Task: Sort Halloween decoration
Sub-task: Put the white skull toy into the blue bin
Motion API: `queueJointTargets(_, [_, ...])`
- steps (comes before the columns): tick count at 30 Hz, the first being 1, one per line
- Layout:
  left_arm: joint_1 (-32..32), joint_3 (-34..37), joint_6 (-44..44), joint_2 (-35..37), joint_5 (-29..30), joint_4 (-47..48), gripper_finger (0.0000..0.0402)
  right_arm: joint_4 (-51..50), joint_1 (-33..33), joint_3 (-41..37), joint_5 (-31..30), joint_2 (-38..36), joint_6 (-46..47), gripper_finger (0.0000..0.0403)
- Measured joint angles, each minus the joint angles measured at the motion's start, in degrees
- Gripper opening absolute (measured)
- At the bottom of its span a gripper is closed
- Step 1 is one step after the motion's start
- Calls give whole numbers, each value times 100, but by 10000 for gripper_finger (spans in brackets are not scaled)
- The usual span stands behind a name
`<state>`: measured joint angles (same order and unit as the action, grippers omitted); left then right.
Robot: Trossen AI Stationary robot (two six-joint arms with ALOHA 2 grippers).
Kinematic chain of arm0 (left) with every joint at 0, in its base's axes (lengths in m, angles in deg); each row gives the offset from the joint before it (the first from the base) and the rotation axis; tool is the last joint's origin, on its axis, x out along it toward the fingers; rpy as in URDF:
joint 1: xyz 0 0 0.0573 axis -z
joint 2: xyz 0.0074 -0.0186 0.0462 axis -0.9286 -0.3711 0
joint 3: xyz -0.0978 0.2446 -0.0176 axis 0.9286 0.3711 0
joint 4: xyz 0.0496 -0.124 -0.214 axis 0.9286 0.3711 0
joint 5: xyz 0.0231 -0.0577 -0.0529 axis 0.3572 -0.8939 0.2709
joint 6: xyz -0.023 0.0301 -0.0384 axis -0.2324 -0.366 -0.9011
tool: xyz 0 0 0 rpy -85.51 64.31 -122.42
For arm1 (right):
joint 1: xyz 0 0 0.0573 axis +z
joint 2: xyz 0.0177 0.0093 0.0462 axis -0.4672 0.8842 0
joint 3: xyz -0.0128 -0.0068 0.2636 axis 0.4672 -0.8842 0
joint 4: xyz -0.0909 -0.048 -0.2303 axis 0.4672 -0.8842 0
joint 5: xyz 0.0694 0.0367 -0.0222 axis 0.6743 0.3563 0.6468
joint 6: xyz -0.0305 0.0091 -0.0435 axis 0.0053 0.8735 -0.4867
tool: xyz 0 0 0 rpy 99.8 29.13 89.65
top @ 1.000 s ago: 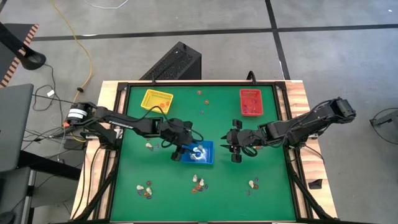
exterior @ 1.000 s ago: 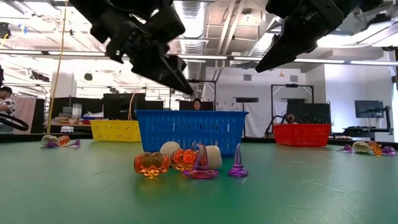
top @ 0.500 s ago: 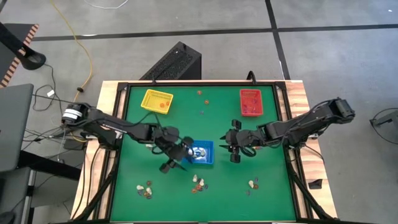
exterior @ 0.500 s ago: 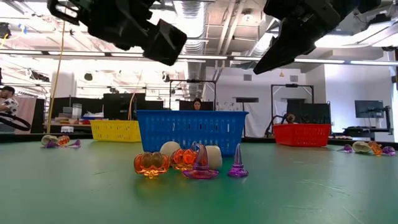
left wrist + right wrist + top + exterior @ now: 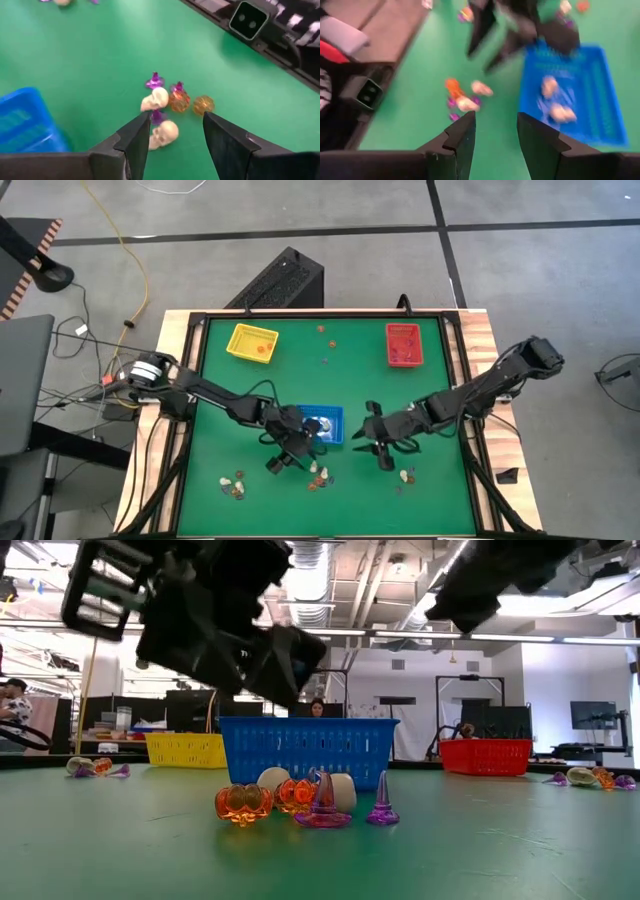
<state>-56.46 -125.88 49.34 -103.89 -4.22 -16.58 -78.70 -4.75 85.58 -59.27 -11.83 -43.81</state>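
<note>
Both arms are being swung toward the near edge since a second ago: the left gripper (image 5: 285, 452) is now being carried off the blue tray (image 5: 333, 430) to hang over the middle pile (image 5: 318, 474), and the right gripper (image 5: 380, 448) is being brought down from beside the tray toward the right-hand pile (image 5: 406, 476).

Left fingers (image 5: 134, 136) are being held spread, nothing between them, with two whitish skulls (image 5: 163, 134), orange pumpkins (image 5: 203, 104) and purple hats (image 5: 154, 80) lying just ahead. Right fingers (image 5: 462, 135) are likewise being held apart and empty (that view is blurred).

Near row: three piles of Halloween decoration are still being left unsorted, the third at the left (image 5: 234, 483). Low view is showing the middle one as pumpkins (image 5: 243, 802), skulls and hats just before the blue tray (image 5: 307, 750).

Mid table: whitish pieces are already sitting in the blue tray (image 5: 570, 95); a small pile is lying left of it.

Far side: something orange is being shown in the yellow tray (image 5: 252, 342), the red tray (image 5: 403, 344) contents cannot be made out, and three strays (image 5: 326, 340) are lying between them.

Judgement: sorting is under way, most of it remaining.
</note>
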Motion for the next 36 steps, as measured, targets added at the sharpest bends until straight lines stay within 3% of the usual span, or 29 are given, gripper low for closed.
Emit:
queueJointTargets(6, [189,-470,136,-601,271,198,173,323,133,7,-22,2,15,175])
queueJointTargets(16, [438,-691,233,-798,1325,485,173,58,620,4,-20,35,125,175])
queueJointTargets(36, [469,-692,165,-796,1501,858,173,-264,893,4,-17,35,99,175])
